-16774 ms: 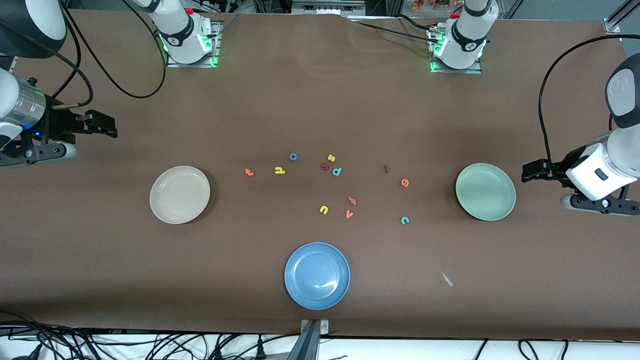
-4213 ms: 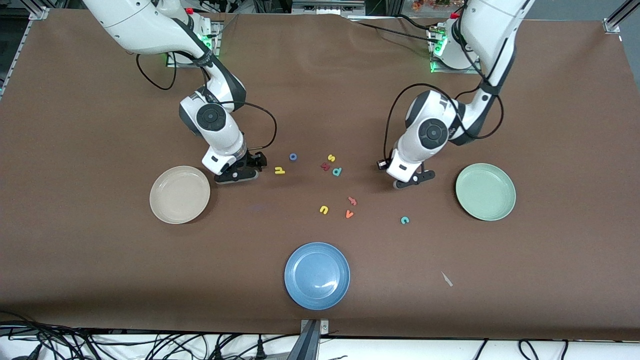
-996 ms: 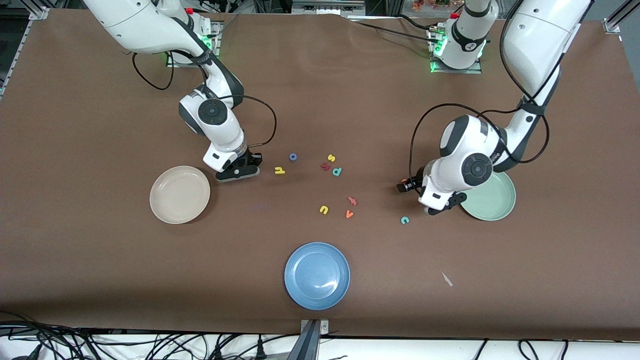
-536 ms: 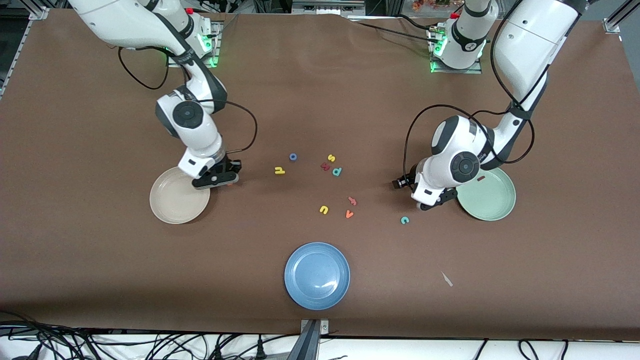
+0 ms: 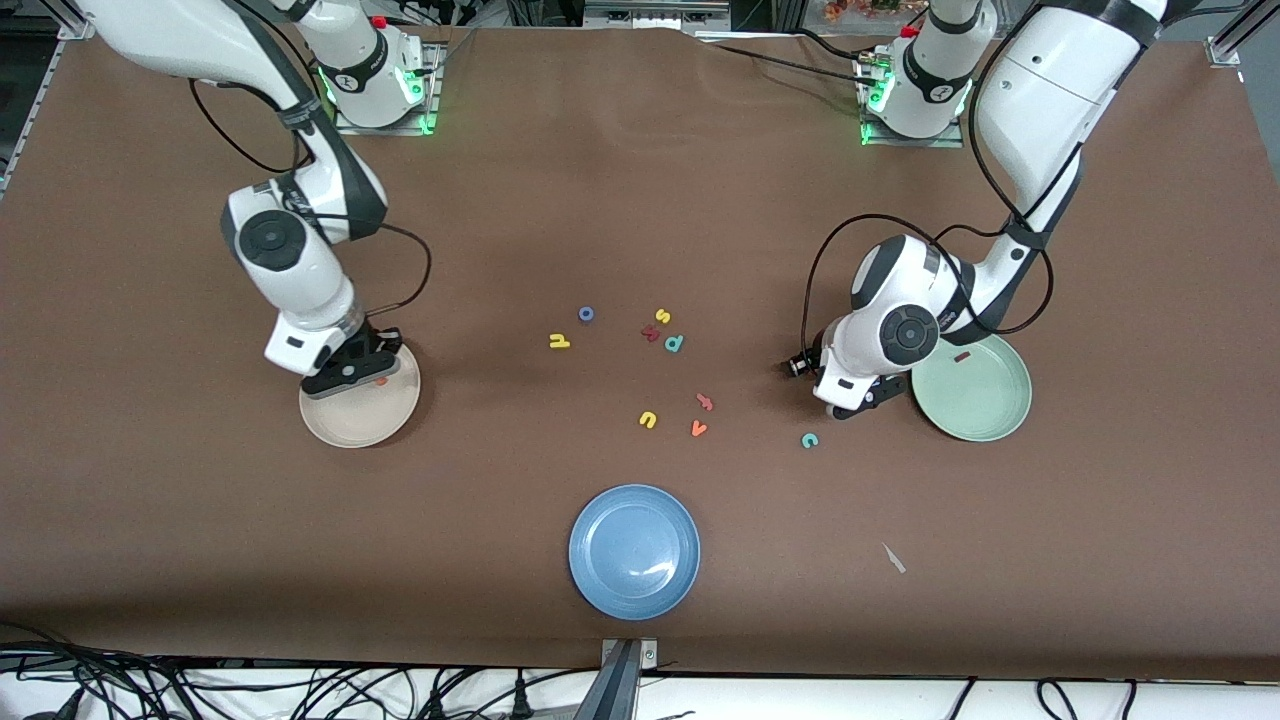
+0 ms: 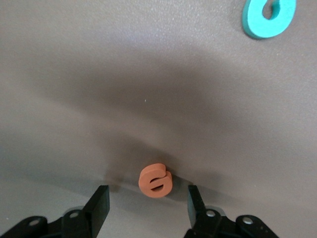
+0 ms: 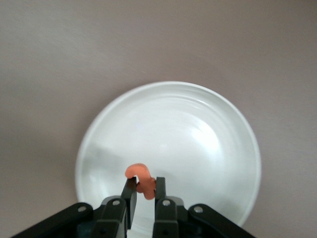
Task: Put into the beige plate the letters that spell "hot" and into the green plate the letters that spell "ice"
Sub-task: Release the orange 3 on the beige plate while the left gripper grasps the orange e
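Right gripper (image 7: 144,191), clamped on the orange "t" (image 7: 140,178), hangs over the beige plate (image 7: 198,129). Left gripper (image 6: 148,201), fingers spread and empty, straddles the orange "e" (image 6: 155,181) lying on the table (image 6: 148,74), apparently untouched; the teal "c" (image 6: 269,17) lies apart. The dark red "i" (image 5: 963,356) rests in the green plate (image 5: 985,415).

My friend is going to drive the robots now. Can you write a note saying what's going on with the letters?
Right gripper: shut on the orange "t", held over the beige plate, not yet dropped.
Left gripper: open, low over the table beside the green plate, fingers either side of the orange "e" without touching it.
Done: the dark red "i" lies in the green plate.
Left: drop the "t"; grab the "e" and the teal "c" for green; the yellow "h" and blue "o", on the table mid-way, go to beige.
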`<act>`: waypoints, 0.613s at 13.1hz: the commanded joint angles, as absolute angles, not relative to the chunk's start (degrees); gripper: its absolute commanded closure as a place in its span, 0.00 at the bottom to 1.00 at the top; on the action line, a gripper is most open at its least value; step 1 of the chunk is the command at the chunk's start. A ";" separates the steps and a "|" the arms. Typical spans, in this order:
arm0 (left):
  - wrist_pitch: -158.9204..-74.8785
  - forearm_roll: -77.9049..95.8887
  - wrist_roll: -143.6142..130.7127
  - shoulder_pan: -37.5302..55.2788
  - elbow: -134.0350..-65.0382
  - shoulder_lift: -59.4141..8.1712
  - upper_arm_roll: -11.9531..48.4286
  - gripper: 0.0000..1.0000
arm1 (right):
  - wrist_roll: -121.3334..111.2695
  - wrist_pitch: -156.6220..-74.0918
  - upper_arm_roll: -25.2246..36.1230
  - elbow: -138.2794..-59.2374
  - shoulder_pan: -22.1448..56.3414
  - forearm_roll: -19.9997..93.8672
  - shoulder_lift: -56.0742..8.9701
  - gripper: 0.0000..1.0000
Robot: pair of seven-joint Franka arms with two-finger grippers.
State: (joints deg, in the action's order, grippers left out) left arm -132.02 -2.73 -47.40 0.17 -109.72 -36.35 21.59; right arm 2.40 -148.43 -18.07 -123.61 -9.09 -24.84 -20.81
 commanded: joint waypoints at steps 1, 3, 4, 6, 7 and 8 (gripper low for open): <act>-133.07 -4.66 -49.13 0.62 -109.78 -36.56 21.27 0.41 | -2.11 -148.53 -18.72 -124.28 -11.77 -23.55 -21.09 0.94; -133.07 -4.66 -49.13 0.53 -109.78 -36.56 21.27 0.47 | -2.02 -149.15 -18.63 -124.54 -12.22 -23.55 -21.36 0.85; -133.07 -4.66 -49.13 0.44 -109.69 -36.56 21.27 0.48 | -1.67 -149.06 -18.72 -124.63 -12.22 -23.38 -21.53 0.73; -133.07 -4.66 -49.13 0.35 -109.69 -36.56 21.27 0.55 | -0.36 -149.06 -18.72 -124.63 -12.22 -23.12 -21.62 0.52; -133.07 -4.66 -49.13 0.35 -109.60 -36.56 21.27 0.58 | 1.21 -148.98 -18.81 -124.63 -12.22 -22.94 -21.62 0.48; -133.07 -4.66 -49.13 0.18 -109.60 -36.56 21.27 0.58 | 2.45 -148.97 -18.90 -124.63 -12.22 -22.94 -21.62 0.46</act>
State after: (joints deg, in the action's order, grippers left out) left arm -132.78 -2.73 -47.96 0.24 -109.45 -36.40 21.71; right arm 0.54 -148.49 -18.17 -123.91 -11.70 -23.92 -22.02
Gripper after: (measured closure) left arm 0.577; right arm 0.480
